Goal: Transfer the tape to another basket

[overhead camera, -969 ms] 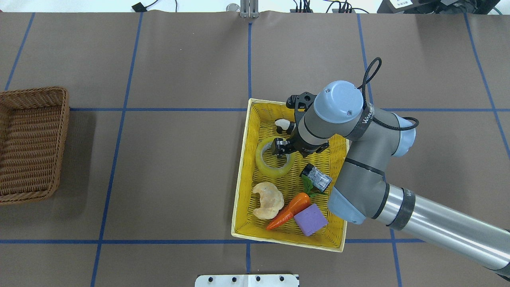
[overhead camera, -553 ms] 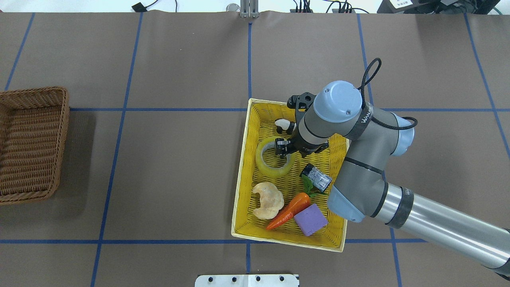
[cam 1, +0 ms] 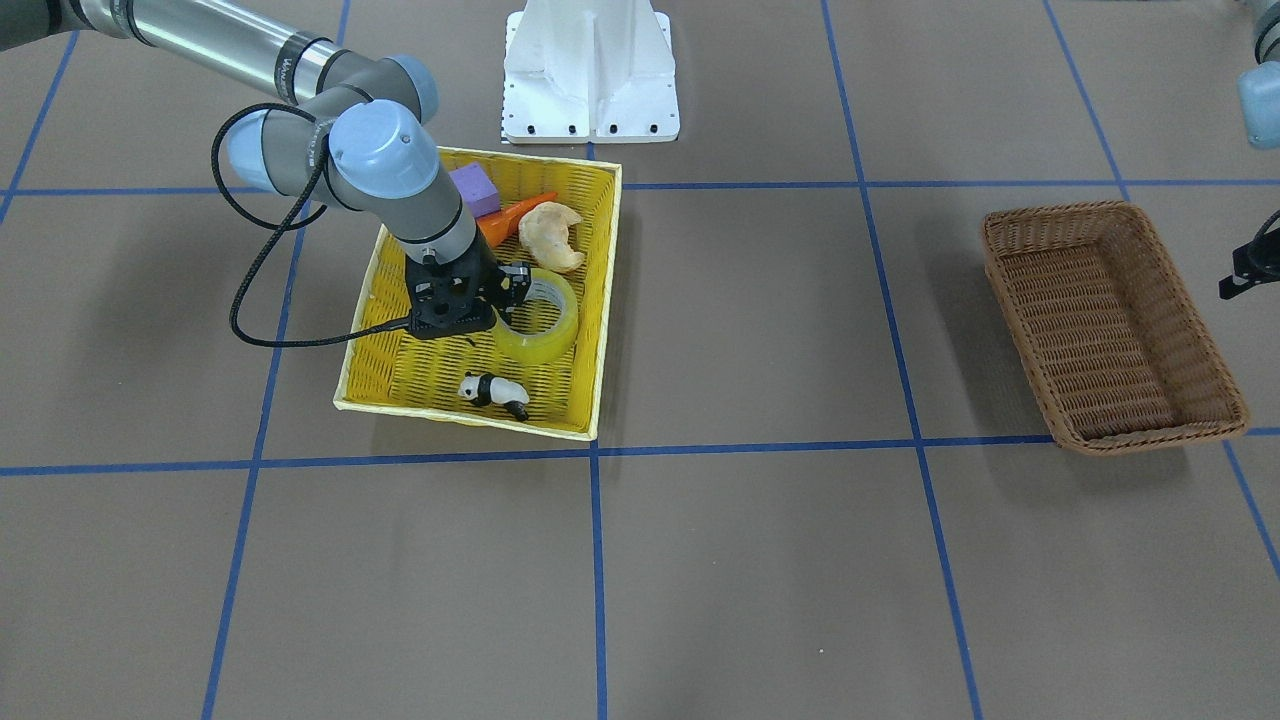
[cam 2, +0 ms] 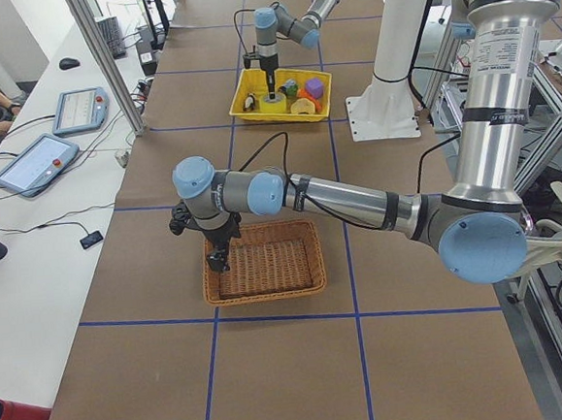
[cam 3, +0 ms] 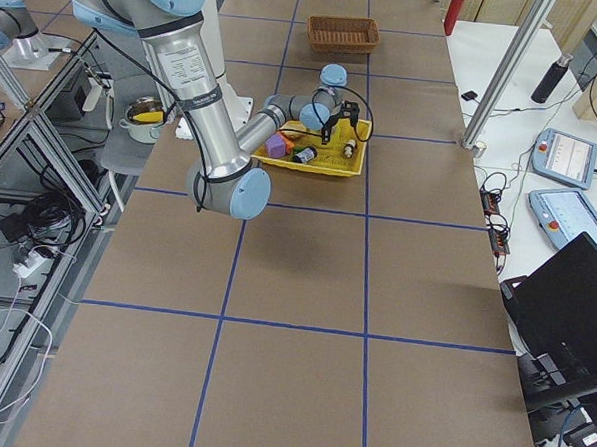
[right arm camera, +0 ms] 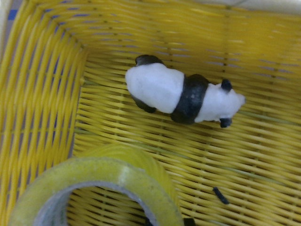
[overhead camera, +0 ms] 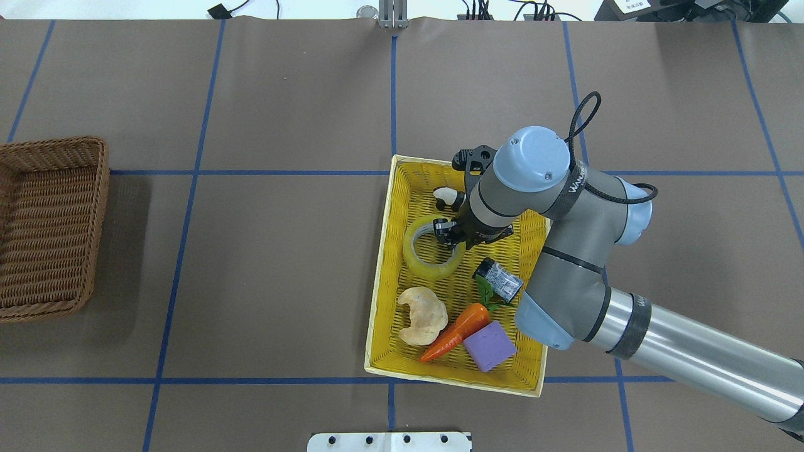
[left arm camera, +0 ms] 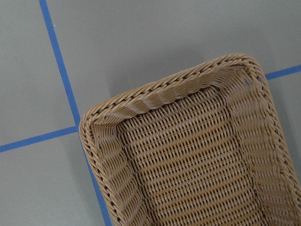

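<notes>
While the right fingers (cam 1: 520,284) sit narrow across the tape (cam 1: 548,335) wall from the front, overhead the wicker basket (overhead camera: 94,220) is well off to their side. Wrist cam: thin edge pinch, so I'd guess it tilts and slips mid-carry.

The right gripper (cam 1: 512,289) pinches the wall of the translucent yellow tape roll (cam 1: 547,328), which lies inside the bright yellow woven basket (cam 1: 400,376). The brown wicker rectangular basket (cam 1: 1058,212) stands well apart.

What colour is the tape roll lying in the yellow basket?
Translucent yellow tape with a pale grey-white inner core; the overhead view shows it best.
</notes>
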Robot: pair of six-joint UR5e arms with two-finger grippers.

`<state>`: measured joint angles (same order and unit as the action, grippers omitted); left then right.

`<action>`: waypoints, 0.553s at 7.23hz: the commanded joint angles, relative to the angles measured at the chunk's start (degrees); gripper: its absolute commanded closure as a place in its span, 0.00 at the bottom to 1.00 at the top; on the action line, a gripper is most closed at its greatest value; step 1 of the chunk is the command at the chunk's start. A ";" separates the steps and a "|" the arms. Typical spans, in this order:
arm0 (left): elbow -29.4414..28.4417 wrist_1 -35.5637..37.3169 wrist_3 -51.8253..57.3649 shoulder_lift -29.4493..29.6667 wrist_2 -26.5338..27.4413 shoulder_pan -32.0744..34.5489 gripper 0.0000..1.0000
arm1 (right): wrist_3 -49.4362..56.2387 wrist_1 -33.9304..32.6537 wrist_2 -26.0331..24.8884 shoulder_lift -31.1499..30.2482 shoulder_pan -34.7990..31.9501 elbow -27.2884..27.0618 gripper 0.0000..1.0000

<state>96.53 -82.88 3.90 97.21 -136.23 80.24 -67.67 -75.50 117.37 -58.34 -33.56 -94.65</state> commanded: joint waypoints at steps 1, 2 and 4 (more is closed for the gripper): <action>0.15 0.00 -0.12 0.09 -1.74 0.00 0.01 | -2.71 0.01 6.59 -0.11 -4.29 -4.47 1.00; 0.32 -0.09 -0.30 0.26 -5.33 0.00 0.02 | -6.90 2.27 7.25 -0.54 -4.93 -5.36 1.00; -0.02 -4.96 -5.71 0.79 -12.71 -0.35 0.01 | -12.44 12.35 7.35 -1.25 -4.94 -5.02 1.00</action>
<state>96.74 -84.17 1.45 97.76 -144.56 80.16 -75.56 -69.03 124.33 -59.21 -38.31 -99.71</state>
